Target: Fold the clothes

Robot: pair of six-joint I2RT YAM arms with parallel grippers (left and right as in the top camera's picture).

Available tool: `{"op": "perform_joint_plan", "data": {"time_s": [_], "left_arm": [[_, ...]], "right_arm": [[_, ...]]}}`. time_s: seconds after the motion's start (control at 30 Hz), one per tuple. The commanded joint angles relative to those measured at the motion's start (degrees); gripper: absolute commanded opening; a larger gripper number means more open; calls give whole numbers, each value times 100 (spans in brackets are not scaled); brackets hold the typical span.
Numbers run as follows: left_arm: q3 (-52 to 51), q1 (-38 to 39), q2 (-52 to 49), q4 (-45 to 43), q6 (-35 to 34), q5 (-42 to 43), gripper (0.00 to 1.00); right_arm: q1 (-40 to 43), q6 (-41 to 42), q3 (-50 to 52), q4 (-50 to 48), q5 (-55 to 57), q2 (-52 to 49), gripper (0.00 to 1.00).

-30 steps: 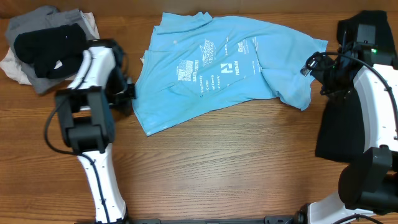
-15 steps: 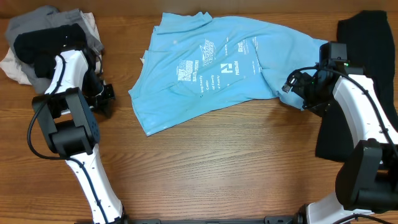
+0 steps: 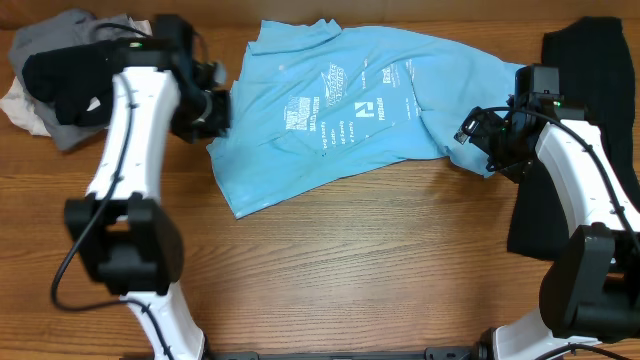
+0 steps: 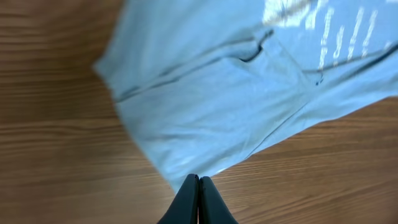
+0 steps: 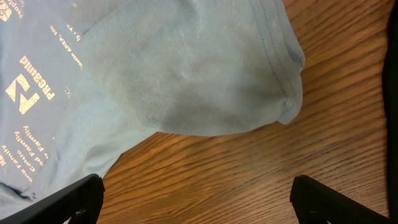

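Note:
The light blue T-shirt (image 3: 350,100) with white logos lies spread and rumpled at the table's back middle. My left gripper (image 3: 216,106) is at its left edge. In the left wrist view the fingers (image 4: 199,188) are pressed shut with nothing between them, their tips at the edge of the blue fabric (image 4: 236,93). My right gripper (image 3: 476,134) hovers at the shirt's right sleeve end. In the right wrist view it (image 5: 202,202) is wide open over bare wood, with the sleeve hem (image 5: 186,81) just beyond the tips.
A pile of black, grey and cream garments (image 3: 70,70) lies at the back left. A black garment (image 3: 590,60) lies along the right edge and also shows in the right wrist view (image 5: 393,93). Bare wooden table (image 3: 350,270) fills the front.
My left arm has swung from beside the pile up and right to the shirt's left edge. My right gripper moved left to the sleeve end, then stayed. The shirt has not moved.

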State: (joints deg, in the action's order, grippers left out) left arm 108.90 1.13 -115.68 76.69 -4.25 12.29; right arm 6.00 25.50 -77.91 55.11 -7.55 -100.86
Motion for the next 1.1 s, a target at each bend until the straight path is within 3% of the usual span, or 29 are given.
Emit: {"op": "perform_joint_plan", "data": {"time_s": [0.0, 0.3, 0.67, 1.07], "left_arm": [[-92, 391, -754, -48, -120, 66, 4], [-92, 527, -1803, -87, -212, -55, 4], [-96, 522, -2011, -334, -262, -859, 4], [-96, 424, -2616, -455, -262, -981, 4]], "right_arm": [[11, -7, 17, -17, -74, 184, 100], [11, -7, 17, -31, -155, 184, 100], [11, -7, 17, -66, -155, 184, 100], [11, -85, 17, -42, -153, 184, 100]]}}
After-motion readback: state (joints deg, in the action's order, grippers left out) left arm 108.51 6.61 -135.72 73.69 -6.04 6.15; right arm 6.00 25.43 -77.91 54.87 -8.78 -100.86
